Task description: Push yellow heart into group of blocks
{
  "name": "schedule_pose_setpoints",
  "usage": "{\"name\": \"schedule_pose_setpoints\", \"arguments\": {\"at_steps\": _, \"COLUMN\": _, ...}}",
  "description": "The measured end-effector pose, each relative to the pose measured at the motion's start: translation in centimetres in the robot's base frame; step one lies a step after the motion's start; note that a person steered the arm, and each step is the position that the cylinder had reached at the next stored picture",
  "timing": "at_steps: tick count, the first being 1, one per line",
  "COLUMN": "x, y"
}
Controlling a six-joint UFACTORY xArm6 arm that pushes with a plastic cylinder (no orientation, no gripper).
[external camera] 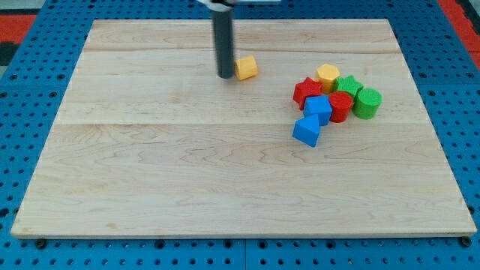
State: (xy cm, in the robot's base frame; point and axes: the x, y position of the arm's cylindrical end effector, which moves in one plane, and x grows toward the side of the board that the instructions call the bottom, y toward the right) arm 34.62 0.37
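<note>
While the dark rod (223, 41) stands upright over the upper middle of a pale wooden board (187, 172), my tip (225, 76) rests on the surface just to the view's left of the yellow heart (246, 68), close enough that the two look to be touching or nearly so. That yellow block, whose heart outline is only loosely readable from this angle, sits alone, well apart from the cluster of blocks gathered toward the view's right. At the cluster's top lies a second yellow block (328, 73), rounded and faceted, its exact shape hard to make out. Just below it, to the view's left, is a red star (307, 91), and to its right a green star (348, 85). A green cylinder (367, 103) marks the cluster's right edge, with a red cylinder (340, 106) beside it on the left. A blue block (318, 108) presses against the red pieces, and a second blue block (306, 131), wedge-like, sits just below it at the cluster's bottom-left corner. These pieces are packed together, most touching a neighbour. The arm carries no jaws, only the rod, so nothing is grasped. Around the board runs a blue perforated table (30, 112), with red patches (19, 19) at the view's top corners.
</note>
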Motion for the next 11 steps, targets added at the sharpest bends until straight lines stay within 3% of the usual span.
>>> {"name": "schedule_pose_setpoints", "arguments": {"at_steps": 1, "x": -0.7, "y": 3.1}}
{"name": "schedule_pose_setpoints", "arguments": {"at_steps": 2, "x": -1.5, "y": -2.8}}
{"name": "schedule_pose_setpoints", "arguments": {"at_steps": 3, "x": -4.3, "y": -3.9}}
{"name": "schedule_pose_setpoints", "arguments": {"at_steps": 4, "x": -6.4, "y": 3.3}}
{"name": "schedule_pose_setpoints", "arguments": {"at_steps": 6, "x": -3.9, "y": 6.5}}
{"name": "schedule_pose_setpoints", "arguments": {"at_steps": 7, "x": -5.8, "y": 2.2}}
{"name": "schedule_pose_setpoints", "arguments": {"at_steps": 8, "x": -2.3, "y": -2.2}}
{"name": "schedule_pose_setpoints", "arguments": {"at_steps": 10, "x": -2.6, "y": 8.0}}
{"name": "schedule_pose_setpoints", "arguments": {"at_steps": 11, "x": -2.6, "y": 7.9}}
